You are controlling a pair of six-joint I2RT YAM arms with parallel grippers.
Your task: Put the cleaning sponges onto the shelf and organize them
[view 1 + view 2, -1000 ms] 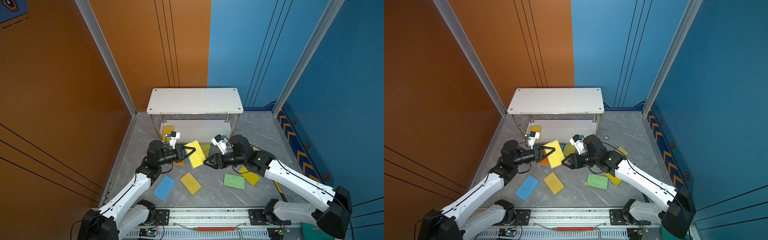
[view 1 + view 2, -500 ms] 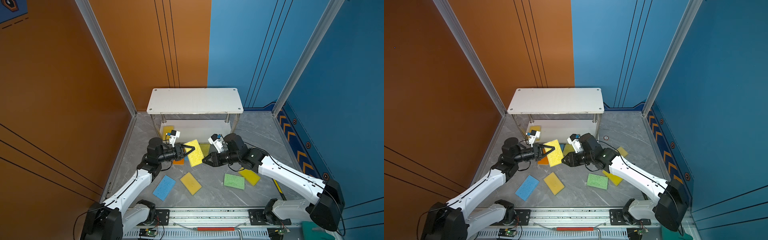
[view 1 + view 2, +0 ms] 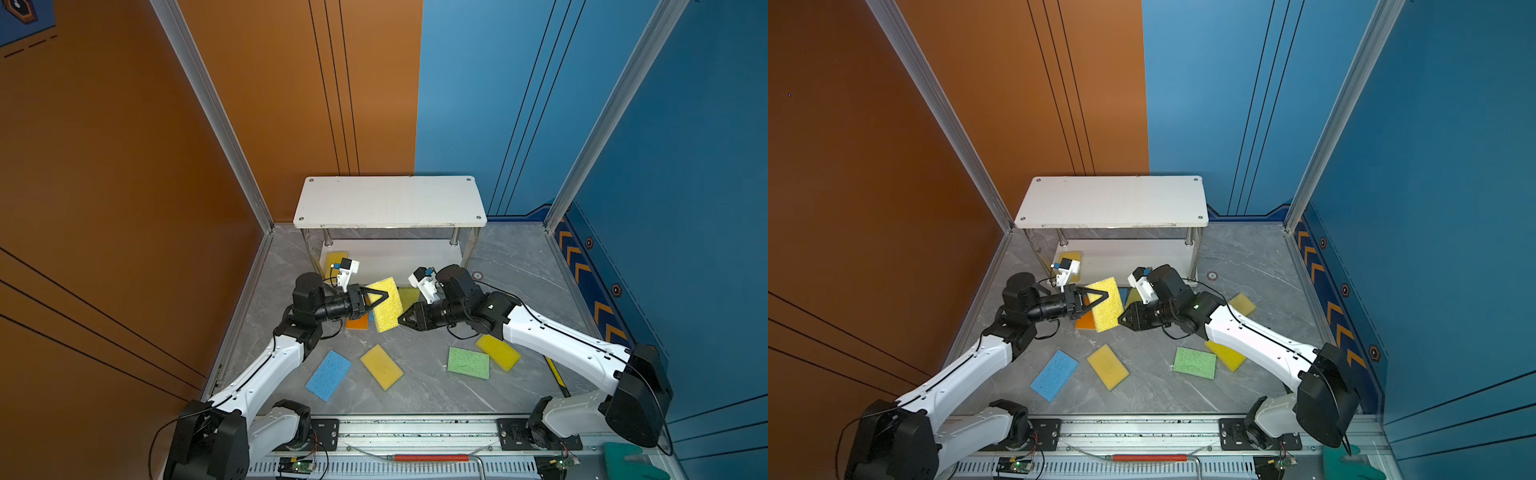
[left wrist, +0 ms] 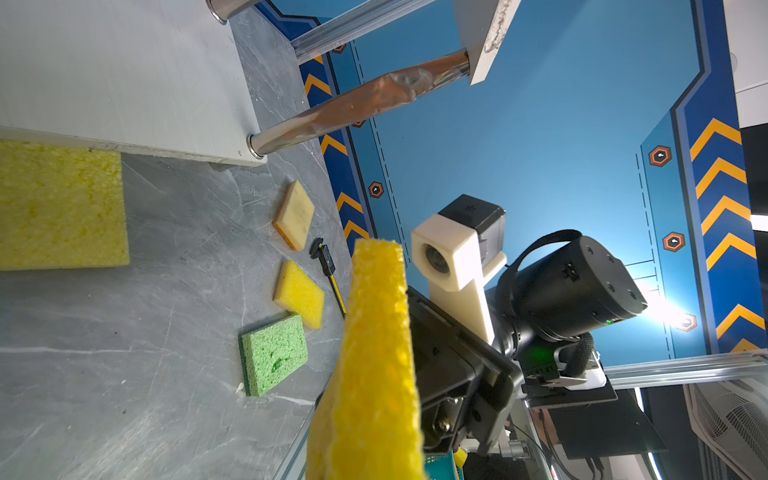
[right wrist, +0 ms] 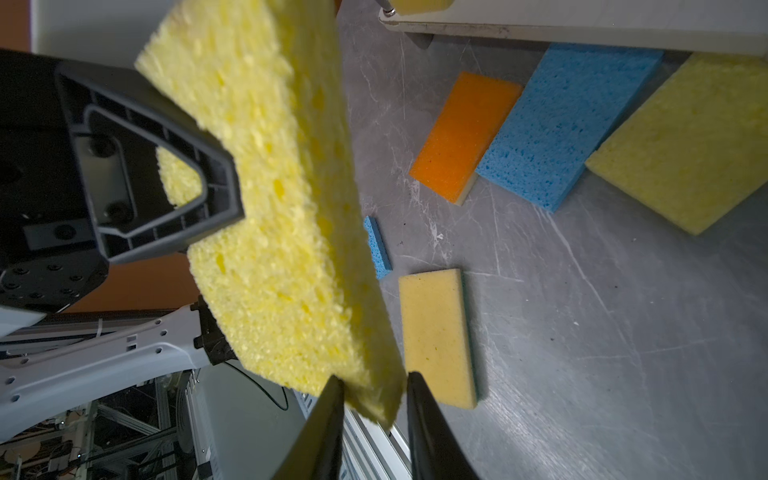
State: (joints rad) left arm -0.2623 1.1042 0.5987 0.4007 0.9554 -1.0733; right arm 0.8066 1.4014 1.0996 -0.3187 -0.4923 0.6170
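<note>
Yellow sponge (image 3: 388,307) hangs near orange sponge (image 3: 356,324), before the shelf (image 3: 390,201).

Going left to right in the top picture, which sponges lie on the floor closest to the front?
blue sponge → slanted yellow sponge → green sponge → thick yellow sponge

A black-and-yellow tool (image 4: 328,266) lies on the grey floor (image 4: 166,332)

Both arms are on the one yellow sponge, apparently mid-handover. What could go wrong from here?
1. The right gripper is closing on only a corner of the held yellow sponge between its fingers. Once the left gripper releases, the sponge may droop or slip out.
2. Once both grippers are clamped on it, moving apart too early could tear the foam.
</note>
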